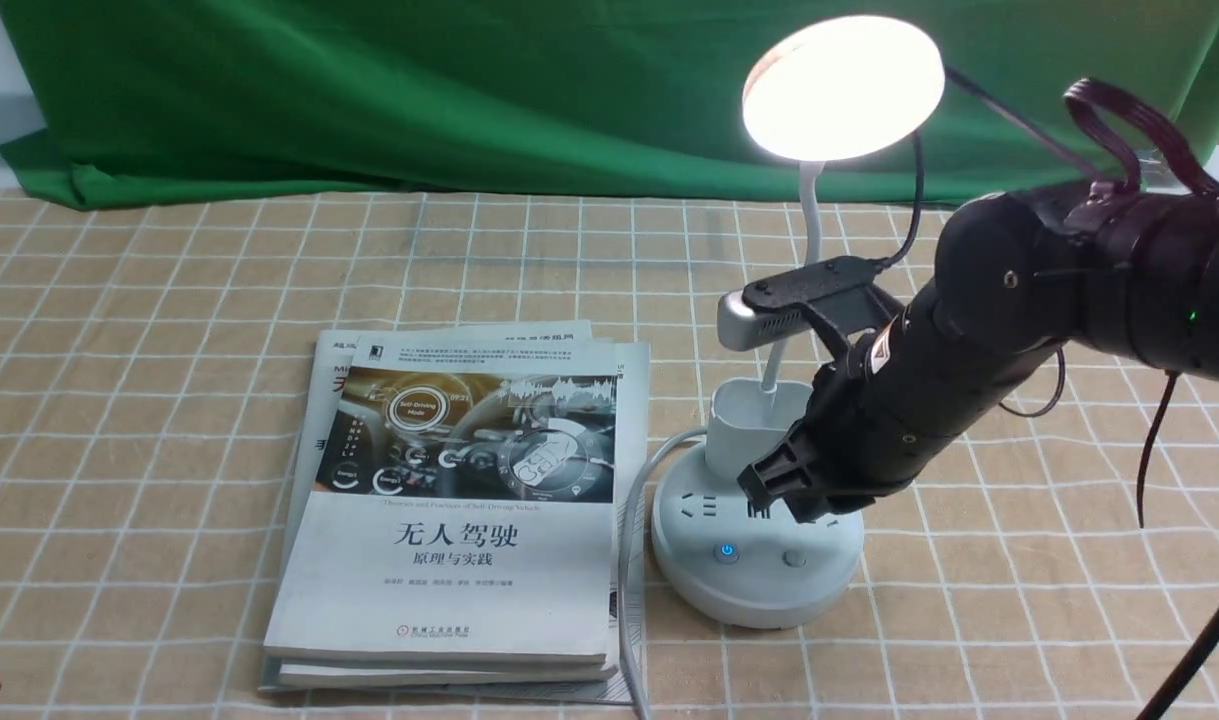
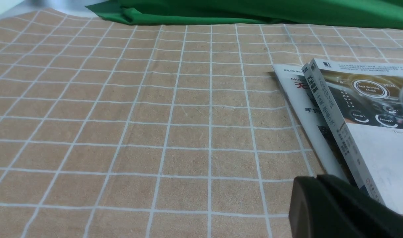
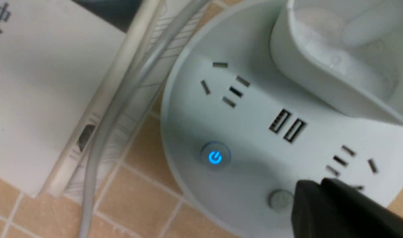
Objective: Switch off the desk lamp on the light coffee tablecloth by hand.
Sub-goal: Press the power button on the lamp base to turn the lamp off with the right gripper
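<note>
The desk lamp stands on the light coffee tablecloth with its disc head glowing. On its round base a power button is lit blue, and a plain grey button sits beside it. My right gripper, the hand, is shut with nothing in it. It hangs just above the base's socket area, behind the grey button. In the right wrist view its tip is next to the grey button; whether they touch is unclear. My left gripper is shut and empty, well above the cloth beside the books.
A stack of books lies just left of the lamp base, with the lamp's grey cable running between them. A green cloth hangs along the back. The lamp's cup holder stands right behind the sockets.
</note>
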Motion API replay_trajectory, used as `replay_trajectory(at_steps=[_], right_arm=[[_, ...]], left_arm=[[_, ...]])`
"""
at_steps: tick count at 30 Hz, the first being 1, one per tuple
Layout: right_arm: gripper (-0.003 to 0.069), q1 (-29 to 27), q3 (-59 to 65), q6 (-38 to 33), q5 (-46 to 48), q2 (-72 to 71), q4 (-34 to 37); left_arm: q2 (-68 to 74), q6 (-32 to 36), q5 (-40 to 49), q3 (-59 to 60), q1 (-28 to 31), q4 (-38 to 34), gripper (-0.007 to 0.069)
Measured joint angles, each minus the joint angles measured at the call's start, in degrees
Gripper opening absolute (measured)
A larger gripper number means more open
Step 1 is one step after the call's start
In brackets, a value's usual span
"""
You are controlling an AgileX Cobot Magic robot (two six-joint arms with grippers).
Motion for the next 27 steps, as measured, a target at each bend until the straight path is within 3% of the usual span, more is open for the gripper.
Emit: replay_trajectory(at_steps=[11,27], right_arm=[[0.0039,0.00,-0.39,-0.26,0.46,5.45,1.27],[0.0039,0.50,-0.07,-0.33,0.49,2.66,1.26]], left_arm=[[0.00,0.00,0.00,0.00,0.00,0.00,0.0004],[0.00,0.00,0.00,0.00,0.00,0.00,0.0004]])
